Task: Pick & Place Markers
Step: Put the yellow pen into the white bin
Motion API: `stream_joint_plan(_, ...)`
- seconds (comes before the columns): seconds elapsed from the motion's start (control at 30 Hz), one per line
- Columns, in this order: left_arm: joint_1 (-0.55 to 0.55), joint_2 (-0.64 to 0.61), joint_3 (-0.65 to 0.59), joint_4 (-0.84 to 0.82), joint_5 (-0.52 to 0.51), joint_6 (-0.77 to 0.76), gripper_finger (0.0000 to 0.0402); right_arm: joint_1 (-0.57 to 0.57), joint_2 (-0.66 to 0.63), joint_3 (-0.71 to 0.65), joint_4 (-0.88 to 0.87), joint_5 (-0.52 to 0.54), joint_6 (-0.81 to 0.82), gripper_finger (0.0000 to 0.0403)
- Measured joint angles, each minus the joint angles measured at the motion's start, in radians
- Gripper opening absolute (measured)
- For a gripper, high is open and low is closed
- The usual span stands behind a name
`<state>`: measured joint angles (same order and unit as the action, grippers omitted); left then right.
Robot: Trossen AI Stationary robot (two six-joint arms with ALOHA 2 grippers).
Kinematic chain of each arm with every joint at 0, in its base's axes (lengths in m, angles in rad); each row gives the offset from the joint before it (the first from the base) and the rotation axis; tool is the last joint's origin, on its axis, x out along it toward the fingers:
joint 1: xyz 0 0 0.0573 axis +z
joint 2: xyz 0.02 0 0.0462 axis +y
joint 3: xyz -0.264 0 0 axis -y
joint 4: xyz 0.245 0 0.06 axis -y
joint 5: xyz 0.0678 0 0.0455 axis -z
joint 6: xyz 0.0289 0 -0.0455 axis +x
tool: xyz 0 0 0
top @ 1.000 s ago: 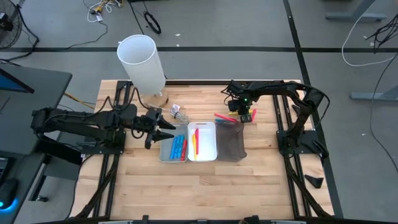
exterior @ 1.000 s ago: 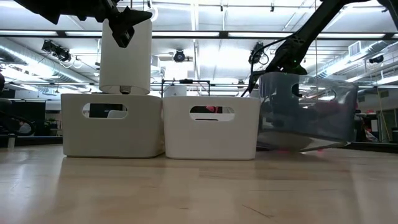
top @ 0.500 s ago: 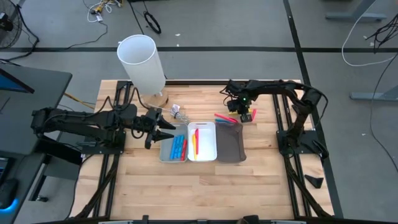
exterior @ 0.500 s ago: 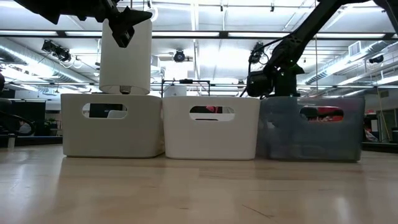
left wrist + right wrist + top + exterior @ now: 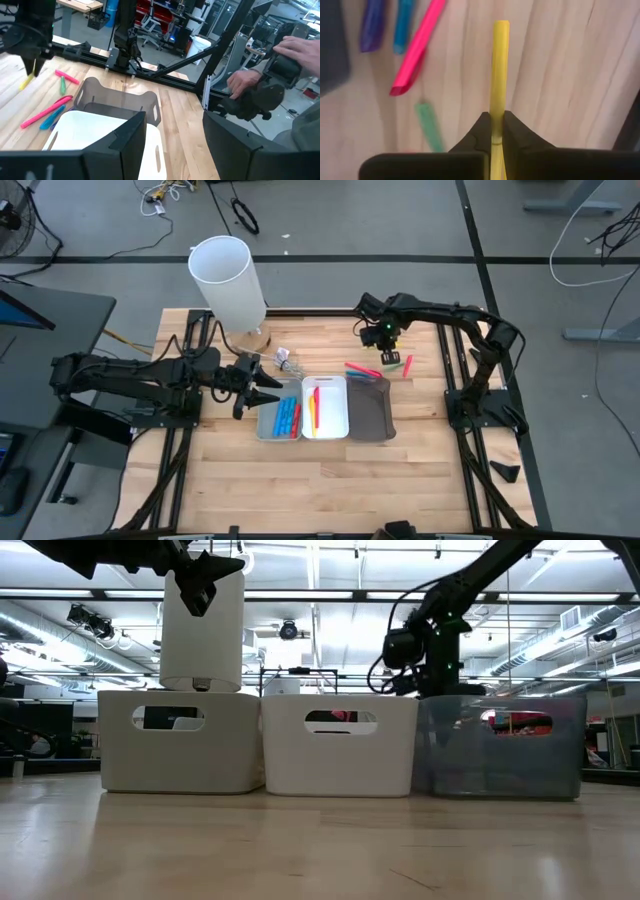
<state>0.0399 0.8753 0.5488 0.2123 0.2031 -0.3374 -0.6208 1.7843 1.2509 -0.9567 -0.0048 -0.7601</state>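
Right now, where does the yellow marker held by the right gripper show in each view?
High view: hidden under the right gripper, behind the grey tray.
Low view: not visible; only the right arm above the grey tray.
Left wrist view: yellow marker hangs from the gripper, far left.
Right wrist view: yellow marker clamped between the shut fingers.
Shared landmark: the grey tray.

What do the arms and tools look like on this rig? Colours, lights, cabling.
Both arms are dark, near-black, jointed links on black frames at the table's sides. The left tool has two dark, pointed fingers. The right tool has blunt black fingers and a small green light on its wrist. A black cable loops beside the right wrist in the low view.
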Motion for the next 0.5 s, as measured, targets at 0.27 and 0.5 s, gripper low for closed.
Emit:
stream_joint_plan(0.27, 0.000, 0.000, 0.000, 0.000, 0.000, 0.000, 0.0202, 0.070, -0.001, 0.159, -0.223, -0.004, 0.049, 0.0015)
stream_joint_plan(0.5, 0.000, 0.000, 0.000, 0.000, 0.000, 0.000, 0.0202, 0.159, -0.002, 0.303, -0.402, -0.004, 0.130, 0.0015)
